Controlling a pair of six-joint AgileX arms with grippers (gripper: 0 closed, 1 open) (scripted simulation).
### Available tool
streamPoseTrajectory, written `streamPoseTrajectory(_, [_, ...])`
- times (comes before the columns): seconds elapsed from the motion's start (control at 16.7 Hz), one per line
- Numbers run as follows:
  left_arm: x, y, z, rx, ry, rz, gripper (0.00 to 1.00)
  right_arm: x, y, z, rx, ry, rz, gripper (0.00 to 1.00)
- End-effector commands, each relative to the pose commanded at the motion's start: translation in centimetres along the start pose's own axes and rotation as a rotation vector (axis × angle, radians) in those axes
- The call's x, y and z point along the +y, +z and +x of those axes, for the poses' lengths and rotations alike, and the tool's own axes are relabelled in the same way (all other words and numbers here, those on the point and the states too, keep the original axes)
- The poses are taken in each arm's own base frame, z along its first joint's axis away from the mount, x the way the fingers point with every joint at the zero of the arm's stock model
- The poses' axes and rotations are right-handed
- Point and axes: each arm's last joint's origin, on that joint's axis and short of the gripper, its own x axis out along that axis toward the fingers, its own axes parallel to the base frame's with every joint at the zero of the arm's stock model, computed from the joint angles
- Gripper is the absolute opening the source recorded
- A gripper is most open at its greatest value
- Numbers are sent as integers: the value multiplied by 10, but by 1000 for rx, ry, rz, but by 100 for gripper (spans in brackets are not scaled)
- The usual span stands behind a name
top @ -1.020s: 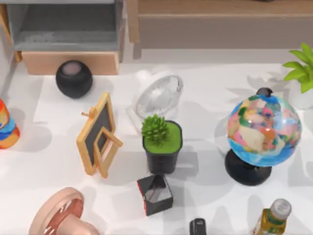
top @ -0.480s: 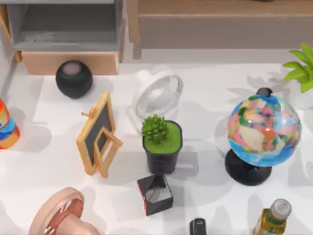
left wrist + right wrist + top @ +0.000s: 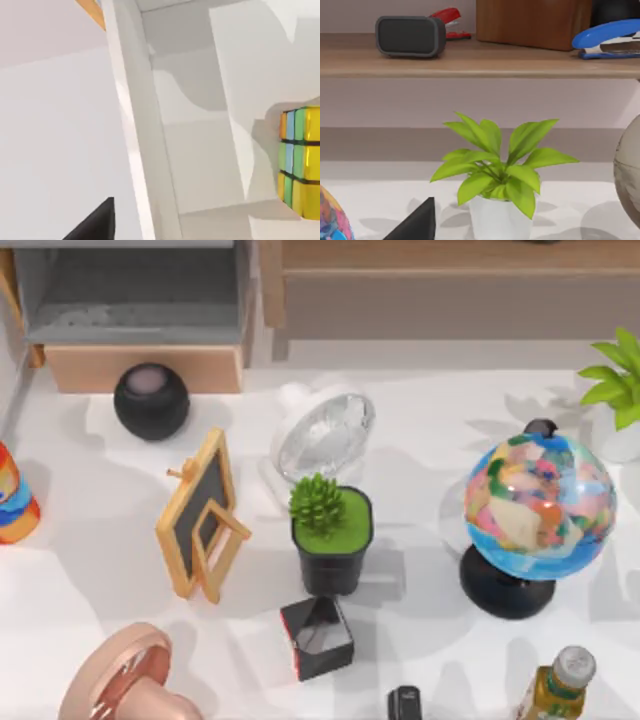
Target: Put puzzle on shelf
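The puzzle (image 3: 301, 161), a small cube of yellow, green and blue tiles with dark grid lines, sits on a white surface beside a pale raised ledge in the left wrist view. A dark corner of my left gripper (image 3: 95, 223) shows well off to one side of it, apart from it. The shelf (image 3: 450, 258) is a long light-brown board with a taupe panel across the back right of the top view. The right wrist view faces the shelf (image 3: 470, 64), with a dark corner of my right gripper (image 3: 417, 223) low in front.
On the table are a black ball speaker (image 3: 151, 400), small chalkboard (image 3: 202, 515), white fan (image 3: 322, 432), succulent pot (image 3: 332, 532), black cube with a red edge (image 3: 317, 637), globe (image 3: 538, 505), bottle (image 3: 558, 680) and leafy plant (image 3: 497, 175). A grey speaker (image 3: 410, 36) and blue stapler (image 3: 610, 37) occupy the shelf.
Shadows over the left half of the table have shifted and spread. None of the objects in the top view has moved.
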Motion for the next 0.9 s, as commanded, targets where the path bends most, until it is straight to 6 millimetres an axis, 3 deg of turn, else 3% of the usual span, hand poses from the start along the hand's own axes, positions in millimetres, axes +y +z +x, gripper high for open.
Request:
streamPoseTrajectory(0.3, [-39,14,29,202,-108,6,100,0,0,0,0,0,0,100])
streamPoseTrajectory(0.9, [-44,12,34,223,-119,6,100,0,0,0,0,0,0,100])
